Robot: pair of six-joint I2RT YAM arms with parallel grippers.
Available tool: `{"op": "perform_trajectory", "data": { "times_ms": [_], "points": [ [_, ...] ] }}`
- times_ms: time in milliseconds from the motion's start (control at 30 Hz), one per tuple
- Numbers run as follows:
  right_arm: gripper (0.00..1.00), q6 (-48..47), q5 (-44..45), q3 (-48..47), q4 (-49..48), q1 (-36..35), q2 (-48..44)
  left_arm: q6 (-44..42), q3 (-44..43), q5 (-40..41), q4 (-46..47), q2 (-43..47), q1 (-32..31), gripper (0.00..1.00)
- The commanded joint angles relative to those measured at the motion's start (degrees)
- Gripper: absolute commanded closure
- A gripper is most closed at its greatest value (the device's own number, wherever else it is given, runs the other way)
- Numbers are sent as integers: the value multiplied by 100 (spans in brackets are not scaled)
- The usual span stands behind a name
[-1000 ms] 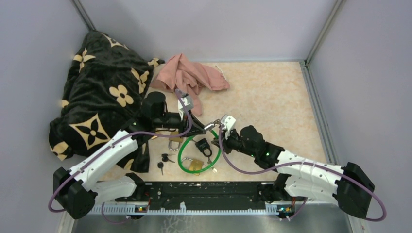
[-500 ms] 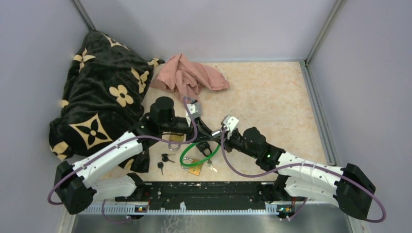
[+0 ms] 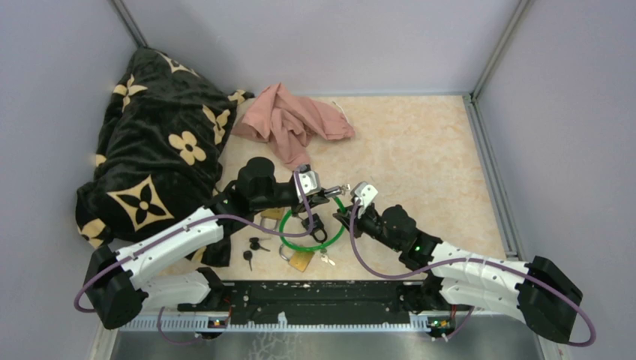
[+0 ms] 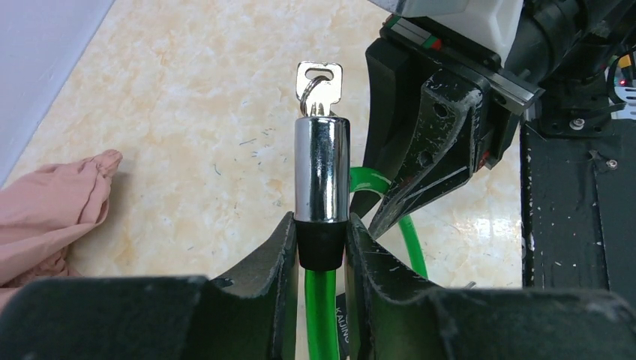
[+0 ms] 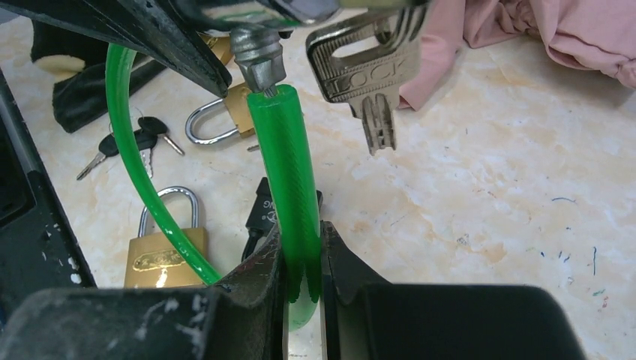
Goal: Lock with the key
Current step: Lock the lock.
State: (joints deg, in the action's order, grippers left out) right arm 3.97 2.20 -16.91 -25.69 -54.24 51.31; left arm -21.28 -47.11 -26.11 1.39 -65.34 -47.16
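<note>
Black patterned blanket (image 3: pixel 150 150) at far L. L gripper (image 4: pixel 321 229) clamped on black collar of green cable lock (image 4: pixel 321 315). Chrome barrel (image 4: pixel 321 169) points away, key (image 4: pixel 319 81) seated in its end. Lock held over table (image 3: pixel 420 150) centre. R gripper (image 5: pixel 302 251) clamped on cable's free end (image 5: pixel 289 150). Its metal pin (image 5: pixel 259 52) is just beside barrel, apparently not inserted. Brass padlock (image 5: pixel 161 251) lies on near side.

left end effector (image 4: pixel 321 234): jaws clamped | right end effector (image 5: pixel 302 244): jaws clamped | arms: converging, tips close
</note>
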Motion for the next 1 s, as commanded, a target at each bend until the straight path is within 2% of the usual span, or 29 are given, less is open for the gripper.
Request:
{"op": "perform_trajectory", "data": {
  "times_ms": [0, 200, 300, 333, 400, 433, 567, 667, 800, 967],
  "points": [
    [100, 5, -622, -274, -2014, -157, -413, -149, 67, 47, -190, -61, -68, 82],
    [100, 140, -415, -143, -2156, -157, -402, 326, -38, -831, 385, 83, -81, 75],
    [100, 183, -250, -147, -2353, -156, -351, 307, -112, -873, 180, -65, -188, 75],
    [100, 171, -246, -158, -2412, -157, -330, 235, -114, -755, 99, -116, -254, 78],
    [100, 118, -246, -178, -2558, -157, -226, -153, -95, -439, -92, -228, -459, 95],
    [100, 94, -246, -179, -2620, -154, -156, -462, -70, -260, -241, -281, -586, 100],
    [100, -299, -54, 45, -3343, -155, 128, -1641, 124, 426, -189, -557, -718, 100],
    [100, -917, 137, 69, -3767, -151, 379, -2280, 121, 591, 74, -665, -671, 100],
    [100, -1273, 100, 24, -4244, -122, 788, -2519, -3, 623, -11, -796, -482, 100],
    [100, -792, 86, 367, -4833, -105, 1326, -2781, 299, 599, -274, -782, -418, 100]
  ]
}}
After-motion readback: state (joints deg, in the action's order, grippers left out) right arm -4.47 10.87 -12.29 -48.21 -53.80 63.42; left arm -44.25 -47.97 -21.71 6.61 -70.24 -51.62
